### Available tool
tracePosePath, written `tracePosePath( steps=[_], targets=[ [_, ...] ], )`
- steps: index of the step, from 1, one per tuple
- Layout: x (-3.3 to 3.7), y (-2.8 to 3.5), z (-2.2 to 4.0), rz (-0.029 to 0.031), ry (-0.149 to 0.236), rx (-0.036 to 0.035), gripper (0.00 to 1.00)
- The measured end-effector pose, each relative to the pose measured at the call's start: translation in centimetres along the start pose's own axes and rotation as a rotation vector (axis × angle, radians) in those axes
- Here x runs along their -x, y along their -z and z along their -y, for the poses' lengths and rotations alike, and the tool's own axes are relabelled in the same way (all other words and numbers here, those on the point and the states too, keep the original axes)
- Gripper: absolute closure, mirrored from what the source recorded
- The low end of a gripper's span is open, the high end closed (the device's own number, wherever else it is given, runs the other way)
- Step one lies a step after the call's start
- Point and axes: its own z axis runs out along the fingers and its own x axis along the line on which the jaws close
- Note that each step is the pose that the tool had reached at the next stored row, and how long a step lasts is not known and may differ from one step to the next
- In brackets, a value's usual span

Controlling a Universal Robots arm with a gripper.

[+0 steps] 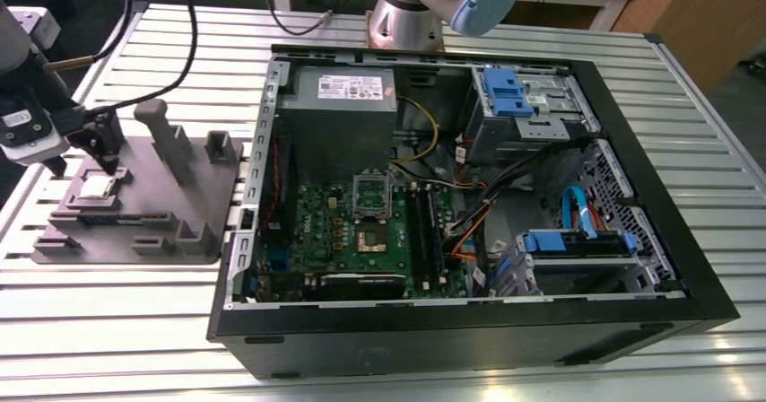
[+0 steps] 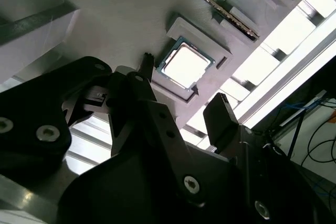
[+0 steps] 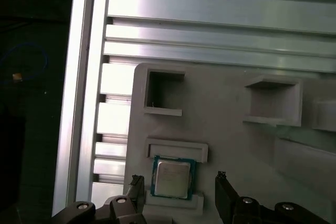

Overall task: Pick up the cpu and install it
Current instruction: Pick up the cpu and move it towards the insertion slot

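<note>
- The cpu (image 1: 99, 187) is lying flat, shiny metal top facing up, in a shallow framed recess of the grey fixture plate (image 1: 179, 200). It is sitting near the plate's end at the exterior view's left.
- In both wrist views the cpu (image 2: 185, 65) (image 3: 171, 178) is showing a near-square outline with a dark greenish border round the metal top. Its edges are running parallel to the recess walls, and no long axis can be told.
- The metal top is reflecting light strongly; whether it is carrying any marking cannot be told.
- The pincer (image 1: 84, 165) is hanging just above the cpu with its fingers (image 3: 223, 198) spread wide, one on each side of the chip. It is holding nothing and is standing apart from the chip.
- The fixture plate is resting on the slatted metal bench (image 1: 132, 330), just beside an open black computer case (image 1: 479, 335).
- Inside the case, a white label (image 1: 344, 85) is sitting on the grey power supply (image 1: 341, 124); its print is too small to read.
- The silver-framed socket bracket (image 1: 372, 194) on the green motherboard (image 1: 323, 240) is standing well apart from the cpu.
</note>
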Motion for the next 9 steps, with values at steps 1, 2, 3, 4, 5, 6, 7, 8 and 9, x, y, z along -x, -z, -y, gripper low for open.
tracePosePath(
  steps=[1,2,3,4,5,6,7,8,9],
  targets=[
    [0.00,-0.21,0.11,0.0006,0.000,0.0002,0.35],
    [0.00,-0.39,0.14,0.0009,0.000,0.0002,0.35],
    [0.00,-0.54,0.15,0.0009,-0.001,0.0003,0.35],
    [0.00,-0.69,0.16,0.0008,-0.001,0.0001,0.35],
    [0.00,-0.87,0.17,0.0008,-0.002,0.0001,0.35],
    [0.00,-1.05,0.17,0.0008,-0.002,0.0001,0.35],
    [0.01,-1.23,0.18,0.0008,-0.002,0.0001,0.35],
    [0.01,-1.42,0.19,0.0008,-0.002,0.0001,0.35],
    [0.01,-1.60,0.20,0.0008,-0.002,0.0001,0.35]
  ],
)
